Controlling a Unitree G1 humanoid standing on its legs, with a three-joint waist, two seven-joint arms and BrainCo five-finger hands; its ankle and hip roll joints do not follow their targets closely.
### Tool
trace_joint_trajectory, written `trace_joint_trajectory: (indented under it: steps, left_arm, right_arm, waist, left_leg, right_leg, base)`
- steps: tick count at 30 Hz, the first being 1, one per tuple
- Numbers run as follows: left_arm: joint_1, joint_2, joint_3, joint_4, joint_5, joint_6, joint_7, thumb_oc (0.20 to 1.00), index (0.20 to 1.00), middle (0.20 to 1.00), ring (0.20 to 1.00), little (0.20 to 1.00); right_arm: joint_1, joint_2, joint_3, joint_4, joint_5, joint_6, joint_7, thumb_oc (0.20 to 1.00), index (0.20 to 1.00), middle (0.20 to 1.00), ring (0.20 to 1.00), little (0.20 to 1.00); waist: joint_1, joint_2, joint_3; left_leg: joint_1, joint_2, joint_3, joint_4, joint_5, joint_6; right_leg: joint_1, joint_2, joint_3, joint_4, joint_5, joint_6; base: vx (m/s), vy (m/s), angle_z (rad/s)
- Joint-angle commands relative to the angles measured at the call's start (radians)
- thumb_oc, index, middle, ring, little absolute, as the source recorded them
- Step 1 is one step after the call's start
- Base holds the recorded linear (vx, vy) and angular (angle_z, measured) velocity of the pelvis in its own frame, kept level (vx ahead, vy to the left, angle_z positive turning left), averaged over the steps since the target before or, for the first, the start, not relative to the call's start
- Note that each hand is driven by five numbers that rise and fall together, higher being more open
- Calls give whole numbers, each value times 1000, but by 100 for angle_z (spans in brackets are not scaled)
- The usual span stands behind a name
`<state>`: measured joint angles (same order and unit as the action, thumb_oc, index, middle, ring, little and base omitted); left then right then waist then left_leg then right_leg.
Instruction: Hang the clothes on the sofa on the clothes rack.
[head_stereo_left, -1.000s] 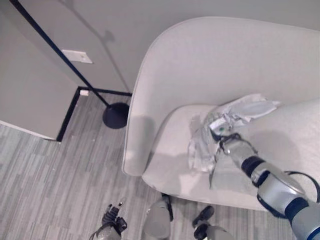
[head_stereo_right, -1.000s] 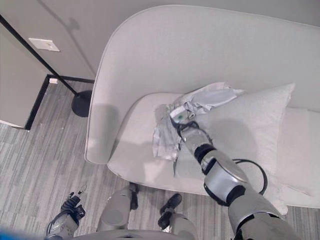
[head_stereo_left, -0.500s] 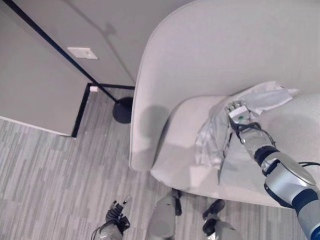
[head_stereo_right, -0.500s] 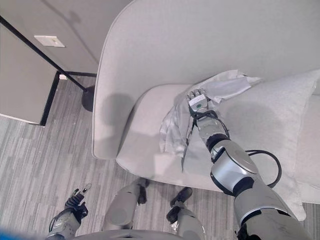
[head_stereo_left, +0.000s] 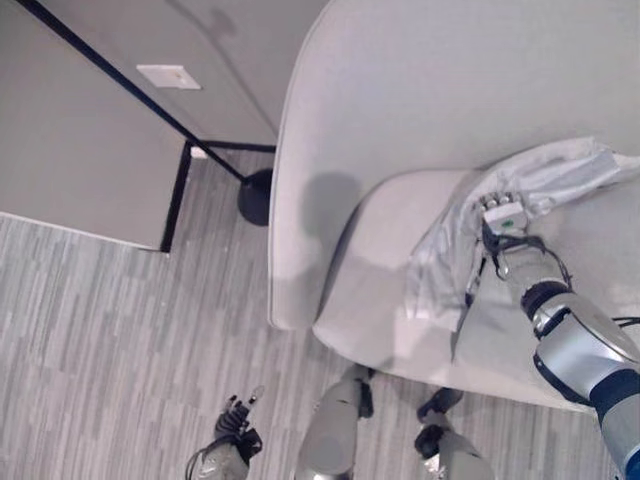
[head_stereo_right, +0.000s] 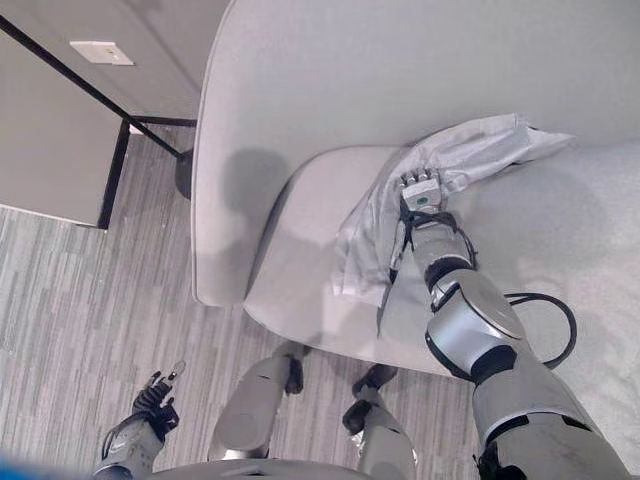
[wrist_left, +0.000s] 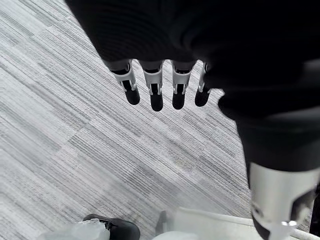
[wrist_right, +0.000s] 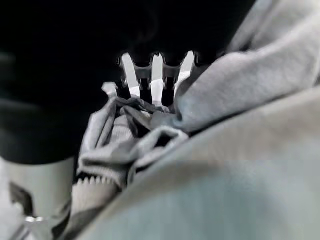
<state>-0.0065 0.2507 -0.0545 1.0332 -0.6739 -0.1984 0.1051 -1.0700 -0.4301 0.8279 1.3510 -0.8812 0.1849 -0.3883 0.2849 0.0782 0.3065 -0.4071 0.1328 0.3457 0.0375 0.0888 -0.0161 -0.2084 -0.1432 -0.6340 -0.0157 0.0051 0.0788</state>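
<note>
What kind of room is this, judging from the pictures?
Probably a lounge or living-room corner, perhaps in an office. A pale grey sofa holds a crumpled light garment under the right hand, the floor is grey striped carpet, and a black stand's round base stands by the wall.

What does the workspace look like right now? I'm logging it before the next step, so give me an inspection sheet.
Surface: pale grey sofa, seat mostly covered; striped grey floor.
Job's things: crumpled light grey garment on the seat against the backrest; clothes rack's dark pole and round base by the wall.
Clutter: pillow beside the garment.
Hands: right hand on the garment, fingers buried in cloth; left hand low over the floor, fingers straight.
Cables: black cable looped beside the right arm.
Surroundings: grey wall with a white plate.
</note>
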Motion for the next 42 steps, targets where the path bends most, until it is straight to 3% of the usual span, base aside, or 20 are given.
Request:
trace_joint_trajectory:
  steps: [1, 8, 21, 22, 23, 24, 33, 36, 37, 40, 42]
  left_arm:
    - [-33, 82, -78, -9, 51, -24, 20, 1000, 1000, 1000, 1000, 1000]
    - [-49, 99, -110, -15, 102, -23, 37, 1000, 1000, 1000, 1000, 1000]
    - [-72, 104, -100, -41, 65, -44, 37, 1000, 1000, 1000, 1000, 1000]
    - [-70, 101, -102, -44, 64, -46, 38, 1000, 1000, 1000, 1000, 1000]
    - [-70, 101, -101, -45, 65, -47, 38, 1000, 1000, 1000, 1000, 1000]
    - [-68, 101, -102, -46, 66, -48, 36, 1000, 1000, 1000, 1000, 1000]
    - [-55, 90, -76, -17, 122, -46, 37, 1000, 1000, 1000, 1000, 1000]
    - [-50, 89, -71, -2, 160, -43, 41, 1000, 1000, 1000, 1000, 1000]
    - [-51, 94, -60, 18, 201, -38, 46, 1000, 1000, 1000, 1000, 1000]
    - [-62, 95, -58, 68, 256, -33, 51, 1000, 1000, 1000, 1000, 1000]
    - [-48, 95, -86, -48, 253, -43, 74, 1000, 1000, 1000, 1000, 1000]
  right_arm:
    - [-141, -58, -2, 33, 62, 37, -65, 1000, 1000, 1000, 1000, 1000]
    - [-197, -71, 0, -20, 93, 42, -98, 1000, 1000, 1000, 1000, 1000]
    - [-125, -13, 113, 69, -58, 33, 36, 1000, 1000, 1000, 1000, 1000]
    - [-116, -9, 114, 75, -62, 31, 47, 918, 918, 918, 918, 918]
    - [-111, -7, 111, 83, -62, 30, 58, 360, 360, 360, 360, 360]
    - [-104, -6, 106, 88, -56, 27, 69, 200, 200, 200, 200, 200]
    - [15, -15, 42, 63, 41, -2, 51, 200, 200, 200, 200, 200]
    - [63, -10, 29, 10, 62, -8, 31, 200, 200, 200, 200, 200]
    - [120, -11, 9, -62, 87, -20, 8, 200, 200, 200, 200, 200]
    - [229, 9, -31, -145, 124, -38, -9, 200, 200, 200, 200, 200]
    - [280, 10, -61, -169, 151, -36, -24, 200, 200, 200, 200, 200]
  waist:
    - [35, -59, 31]
    - [40, -65, 46]
    - [56, -29, 102]
    - [56, -30, 98]
    - [57, -29, 98]
    - [58, -28, 94]
    - [41, -42, 66]
    - [33, -59, 52]
    - [20, -83, 41]
    - [-4, -116, 26]
    - [-11, -114, 19]
  left_leg:
    - [-99, -37, -4, 122, -49, -30]
    - [-126, -39, -7, 135, -58, -26]
    - [-245, -42, -14, 160, -50, -21]
    - [-255, -42, -14, 163, -50, -20]
    - [-259, -43, -13, 162, -49, -20]
    - [-261, -47, -13, 158, -48, -19]
    - [-218, -56, -6, 130, -49, -18]
    - [-184, -55, -7, 128, -57, -18]
    - [-152, -50, -7, 126, -61, -20]
    - [-99, -43, -2, 130, -71, -20]
    - [-65, -42, -1, 130, -75, -18]
  right_leg:
    - [53, -101, 13, 18, 51, 86]
    - [37, -107, 12, 32, 57, 91]
    - [-57, -114, 7, 46, 69, 99]
    - [-65, -114, 7, 48, 69, 100]
    - [-69, -115, 3, 49, 70, 100]
    - [-72, -116, 0, 49, 70, 102]
    - [-52, -126, -12, 51, 67, 106]
    - [-26, -128, -9, 47, 65, 106]
    - [-9, -130, -3, 51, 60, 104]
    - [24, -138, 8, 65, 45, 94]
    - [47, -145, 4, 74, 36, 89]
  base:
    - [44, 23, 1]
    - [17, 10, 0]
    - [-4, 2, 0]
    - [0, 0, 0]
    - [9, 22, 4]
    - [18, 40, 2]
    - [17, 24, 5]
    - [63, -38, 1]
    - [73, -74, 1]
    - [62, -71, 3]
    - [9, -37, 0]
